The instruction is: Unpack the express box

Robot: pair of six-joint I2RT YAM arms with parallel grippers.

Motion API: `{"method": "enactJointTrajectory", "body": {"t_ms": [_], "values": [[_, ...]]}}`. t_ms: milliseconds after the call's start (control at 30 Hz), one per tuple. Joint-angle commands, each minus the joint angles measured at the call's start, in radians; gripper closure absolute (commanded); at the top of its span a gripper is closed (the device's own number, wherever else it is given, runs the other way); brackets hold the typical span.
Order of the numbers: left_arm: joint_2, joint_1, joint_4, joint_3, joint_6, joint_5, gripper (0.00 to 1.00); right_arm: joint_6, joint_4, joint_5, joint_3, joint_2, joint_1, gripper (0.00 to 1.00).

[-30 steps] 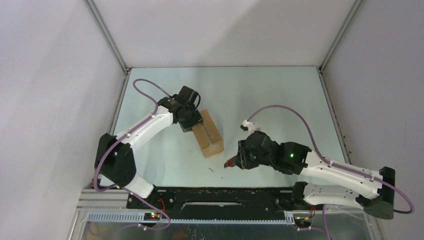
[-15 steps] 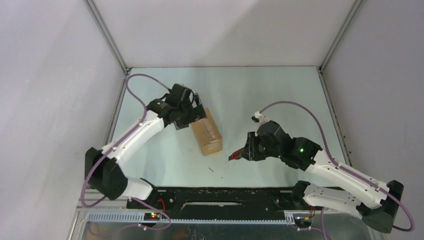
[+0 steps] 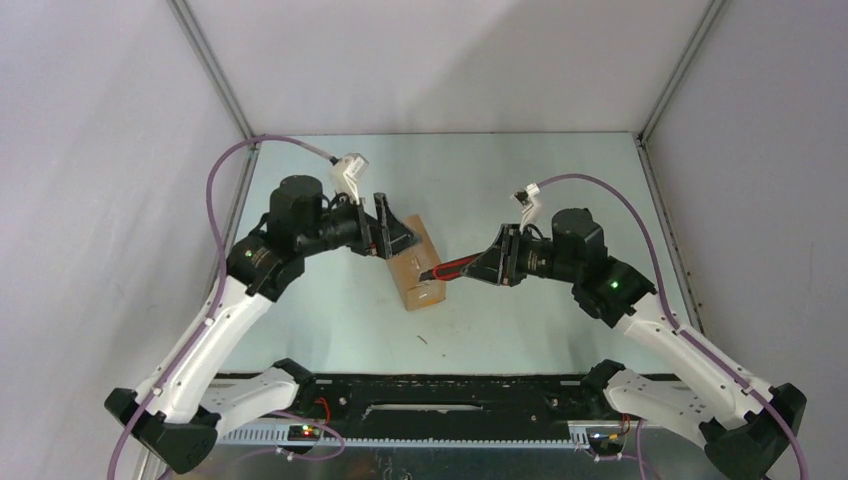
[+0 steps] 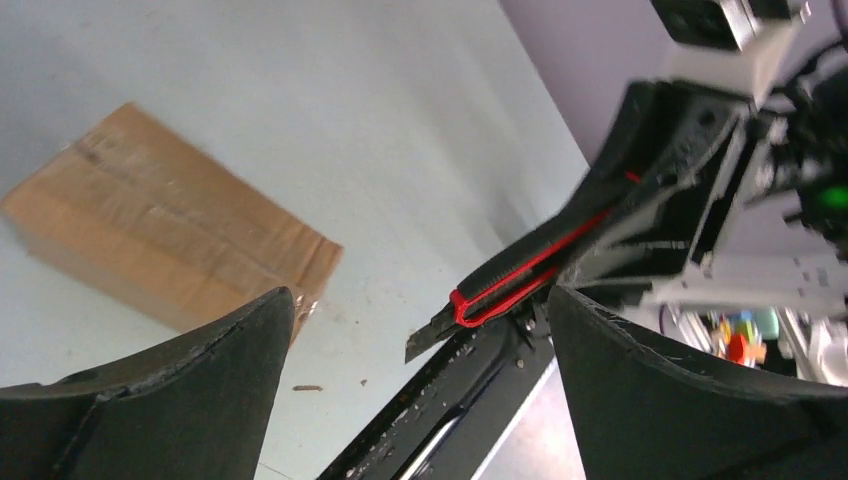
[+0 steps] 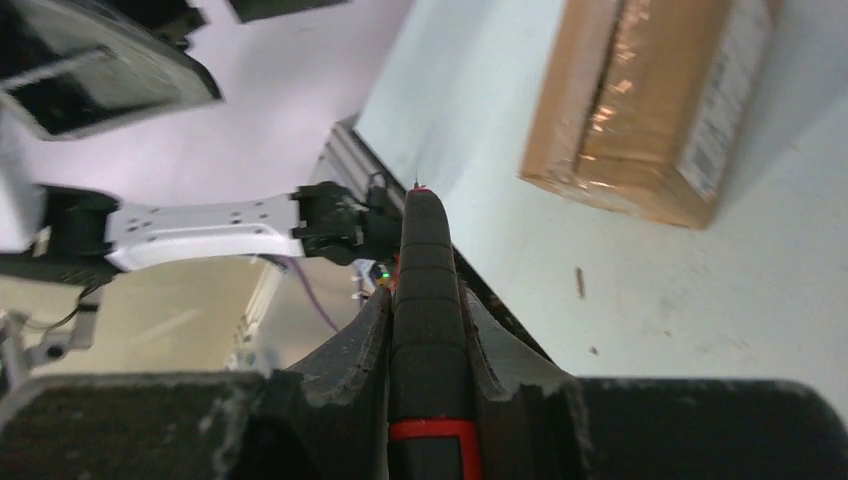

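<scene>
Red-trimmed knife (image 4: 520,275) in right jaws, left jaws wide (near box (image 4: 170,245))

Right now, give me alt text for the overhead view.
A cardboard box lies on a pale table. The right end effector holds a red-handled knife toward it; the left end effector is open beside it.

Illumination is even and diffuse; shadows on the table (image 3: 520,180) are soft. The express box (image 5: 640,100) shows glare on its top face. The right arm (image 4: 700,170) appears blurred in the left wrist view.
</scene>
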Motion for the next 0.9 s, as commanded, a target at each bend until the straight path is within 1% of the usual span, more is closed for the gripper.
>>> {"method": "enactJointTrajectory", "body": {"t_ms": [0, 100, 167, 300, 600, 667, 733, 867], "values": [[-0.013, -0.003, 0.059, -0.034, 0.140, 0.222, 0.00, 0.037, 0.229, -0.217, 0.030, -0.014, -0.031, 1.00], [-0.006, -0.005, 0.069, -0.037, 0.163, 0.299, 0.00, 0.036, 0.254, -0.265, 0.030, -0.018, -0.042, 1.00], [-0.002, -0.009, 0.081, -0.047, 0.163, 0.326, 0.00, 0.037, 0.267, -0.288, 0.030, -0.019, -0.044, 1.00], [-0.017, -0.019, 0.179, -0.097, 0.123, 0.429, 0.00, 0.032, 0.275, -0.310, 0.030, -0.017, -0.053, 1.00], [0.001, -0.065, 0.303, -0.175, 0.052, 0.515, 0.01, 0.044, 0.306, -0.351, 0.030, 0.001, -0.075, 1.00], [-0.004, -0.066, 0.348, -0.193, 0.022, 0.535, 0.03, 0.043, 0.306, -0.361, 0.030, 0.005, -0.082, 1.00], [-0.003, -0.068, 0.399, -0.204, -0.009, 0.553, 0.07, 0.042, 0.305, -0.368, 0.030, 0.009, -0.089, 1.00], [0.016, -0.081, 0.422, -0.200, -0.031, 0.567, 0.21, 0.042, 0.336, -0.378, 0.030, 0.015, -0.091, 1.00]]}}
